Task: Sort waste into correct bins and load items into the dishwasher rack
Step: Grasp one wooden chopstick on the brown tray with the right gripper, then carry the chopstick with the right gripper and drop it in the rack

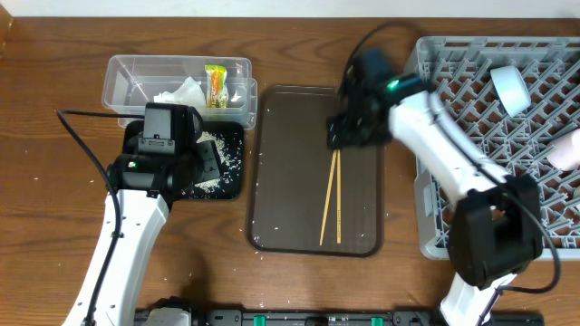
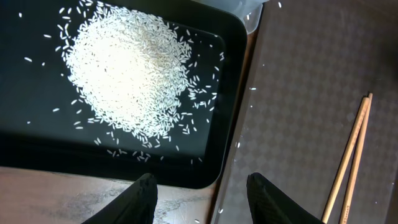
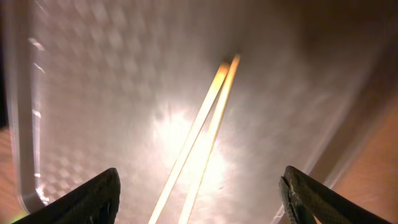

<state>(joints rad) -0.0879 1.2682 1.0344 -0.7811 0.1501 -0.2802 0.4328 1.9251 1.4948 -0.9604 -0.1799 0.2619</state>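
Right wrist view: right hand (image 3: 200, 200) is hovering spread wide over the chopsticks (image 3: 197, 123); should be centring across both sticks before pinching. Left hand (image 2: 205, 199) is hanging parted.

Chopsticks (image 1: 331, 199) alone on brown tray (image 1: 285, 163); bare surface either side; low rim around.

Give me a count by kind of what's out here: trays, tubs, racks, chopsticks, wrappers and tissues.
2 trays: black tray, brown tray
1 clear tub
1 grey rack
2 chopsticks
1 wrapper
1 tissue
Total: 8
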